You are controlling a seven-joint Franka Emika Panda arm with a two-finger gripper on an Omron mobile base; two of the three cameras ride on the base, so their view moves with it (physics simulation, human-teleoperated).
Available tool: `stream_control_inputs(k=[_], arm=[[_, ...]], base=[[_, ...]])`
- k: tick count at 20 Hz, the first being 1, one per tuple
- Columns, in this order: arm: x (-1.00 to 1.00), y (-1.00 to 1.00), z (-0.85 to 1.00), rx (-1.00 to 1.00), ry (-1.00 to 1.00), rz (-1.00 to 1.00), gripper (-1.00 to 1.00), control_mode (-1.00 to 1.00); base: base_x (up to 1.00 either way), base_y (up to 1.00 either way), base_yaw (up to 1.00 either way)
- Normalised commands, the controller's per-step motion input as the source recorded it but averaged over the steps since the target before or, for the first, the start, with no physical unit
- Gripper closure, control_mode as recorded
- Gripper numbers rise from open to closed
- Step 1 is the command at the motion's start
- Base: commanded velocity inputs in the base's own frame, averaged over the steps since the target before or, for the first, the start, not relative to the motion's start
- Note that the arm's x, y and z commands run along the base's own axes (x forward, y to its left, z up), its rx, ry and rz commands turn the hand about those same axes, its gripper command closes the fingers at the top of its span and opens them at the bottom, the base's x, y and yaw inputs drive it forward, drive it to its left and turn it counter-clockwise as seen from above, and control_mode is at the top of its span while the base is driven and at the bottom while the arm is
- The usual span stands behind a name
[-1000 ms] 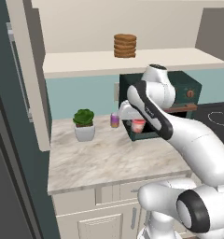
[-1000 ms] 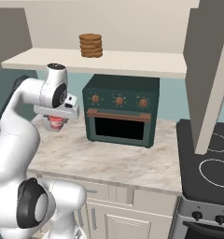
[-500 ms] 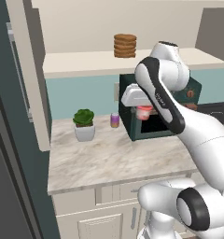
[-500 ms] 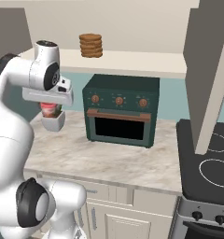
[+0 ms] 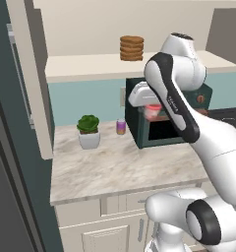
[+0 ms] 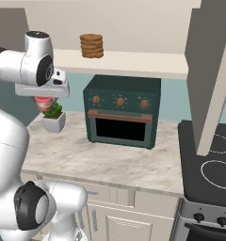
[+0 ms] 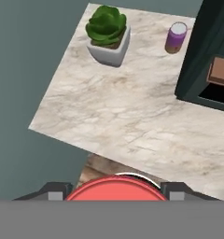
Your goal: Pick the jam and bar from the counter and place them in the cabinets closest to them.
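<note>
Counter (image 5: 120, 170): carries a potted plant (image 5: 89, 131), a purple jar (image 5: 121, 126) just beside it, and a dark green toaster oven (image 6: 123, 110). Shelf (image 5: 90, 66) above: carries a stack of brown discs (image 5: 132, 47).

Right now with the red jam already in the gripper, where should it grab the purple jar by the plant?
Grip the purple jar around its round body just under the tan lid, coming straight down. It stands upright, with the potted plant on one side and the toaster oven on the other, apart from both.
</note>
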Motion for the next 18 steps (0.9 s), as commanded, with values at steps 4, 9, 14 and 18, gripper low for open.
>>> stream_control_inputs(k=[4, 9, 14, 18], arm=[[-0.08, 0.12, 0.55, 0.01, -0.15, 0.04, 1.00, -1.00], [-0.08, 0.13, 0.60, 0.00, -0.12, 0.02, 1.00, -1.00], [0.01, 0.12, 0.55, 0.00, -0.07, 0.00, 1.00, -1.00], [0.11, 0.12, 0.39, 0.00, -0.09, 0.00, 1.00, -1.00]], base=[[0.00, 0.00, 0.00], [0.00, 0.00, 0.00], [0.00, 0.00, 0.00], [0.00, 0.00, 0.00]])
